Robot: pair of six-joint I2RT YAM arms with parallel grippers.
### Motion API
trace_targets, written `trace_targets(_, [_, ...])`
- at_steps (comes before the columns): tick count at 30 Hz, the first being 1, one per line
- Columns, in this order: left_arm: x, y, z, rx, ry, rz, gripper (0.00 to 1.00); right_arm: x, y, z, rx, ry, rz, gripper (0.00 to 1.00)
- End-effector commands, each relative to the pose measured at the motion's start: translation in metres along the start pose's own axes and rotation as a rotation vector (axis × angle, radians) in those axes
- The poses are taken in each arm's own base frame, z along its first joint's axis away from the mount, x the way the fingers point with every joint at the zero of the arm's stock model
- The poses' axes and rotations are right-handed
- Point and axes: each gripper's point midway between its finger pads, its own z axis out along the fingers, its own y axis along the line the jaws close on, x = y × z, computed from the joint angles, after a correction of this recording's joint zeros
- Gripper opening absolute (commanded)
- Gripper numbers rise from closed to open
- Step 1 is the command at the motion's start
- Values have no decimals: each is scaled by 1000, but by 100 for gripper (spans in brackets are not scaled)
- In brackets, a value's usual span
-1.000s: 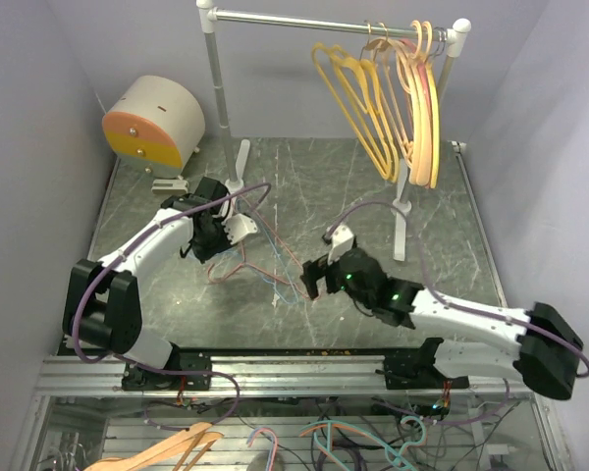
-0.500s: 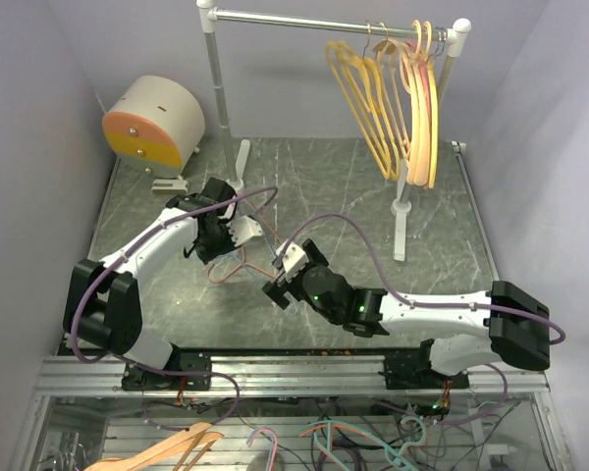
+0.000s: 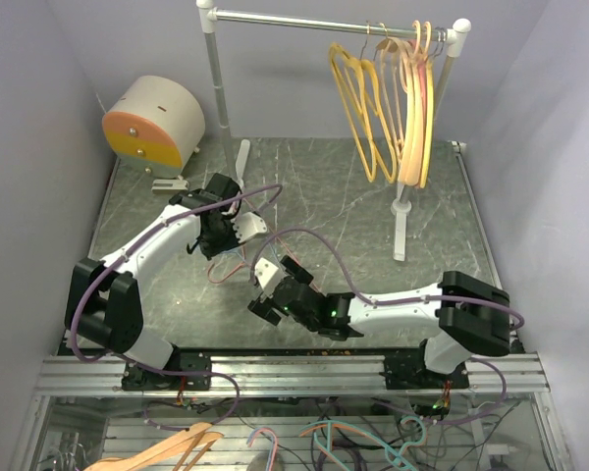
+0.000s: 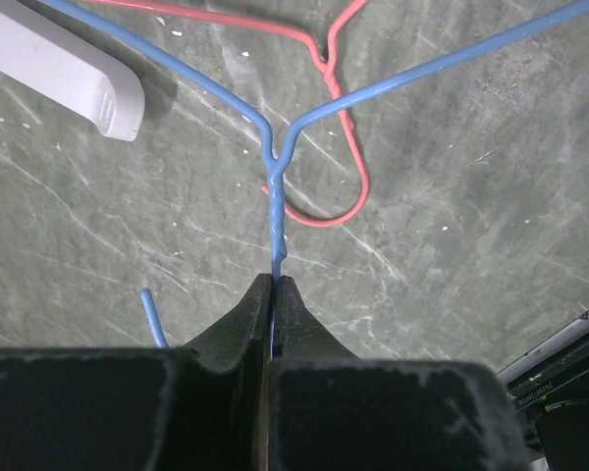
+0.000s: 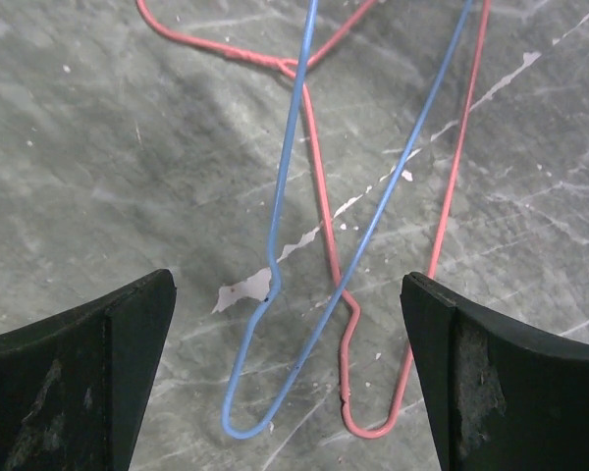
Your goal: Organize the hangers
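Left wrist view: my left jaws are clenched on the twisted neck of the blue wire hanger (image 4: 275, 191), low over the surface (image 4: 471, 245). The red wire hanger (image 4: 327, 64) crosses beneath it. My right jaws stand wide and released over the same crossed wires. Thick hangers (image 3: 417, 118) hang on the rail (image 3: 304, 18). If I lift now, the red one may snag and drag along, or the thin neck may swivel in my pinch.

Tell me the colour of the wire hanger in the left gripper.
Blue. The thin blue wire hanger shows best in the left wrist view.
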Motion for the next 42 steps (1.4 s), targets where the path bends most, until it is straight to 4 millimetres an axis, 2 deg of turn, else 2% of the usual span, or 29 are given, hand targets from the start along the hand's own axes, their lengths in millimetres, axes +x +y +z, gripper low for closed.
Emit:
trace_targets(1, [-8, 4, -13, -17, -10, 6, 7, 5, 1, 9, 26, 12, -15, 100])
trace_targets(6, [-9, 3, -16, -21, -15, 9, 7, 21, -6, 20, 101, 41, -46, 100])
trace_targets(10, [-8, 3, -15, -25, 0, 14, 7, 42, -14, 33, 128, 98, -79, 100])
trace_targets(13, [-7, 3, -16, -28, 2, 16, 7, 53, -20, 41, 144, 132, -66, 96])
trace_targets(15, [-7, 2, -17, -28, 1, 16, 7, 57, -22, 45, 155, 155, -74, 86])
trace_targets(16, [-8, 2, -17, -28, -2, 18, 7, 57, -22, 47, 161, 162, -81, 76])
trace_targets(20, [-9, 1, -19, -21, -6, 19, 7, 63, -26, 54, 214, 211, -121, 31])
trace_targets(22, [-11, 1, -21, -17, -12, 18, 7, 64, -27, 54, 233, 217, -137, 0])
trace_targets(26, [-24, 1, -36, -14, -52, 21, 7, 61, -23, 46, 226, 210, -147, 0])
trace_targets(27, [-28, 2, -42, -23, -59, 21, 16, 60, -23, 44, 222, 214, -147, 0])
trace_targets(29, [-36, 6, -55, -45, -70, 21, 44, 60, -24, 38, 236, 220, -149, 0])
trace_targets(32, [-54, 10, -84, -82, -119, 27, 95, 58, -23, 28, 247, 237, -156, 0])
trace_targets(33, [-58, 9, -93, -87, -134, 32, 100, 57, -23, 24, 252, 242, -161, 0])
trace_targets(37, [-90, 16, -152, -174, -283, 33, 99, 48, -20, 13, 256, 243, -170, 0])
trace_targets(40, [-105, 21, -203, -244, -416, 14, 99, 41, -17, 5, 259, 237, -171, 0])
trace_targets(42, [-113, 32, -241, -341, -522, -38, 99, 35, -16, -1, 261, 230, -163, 0])
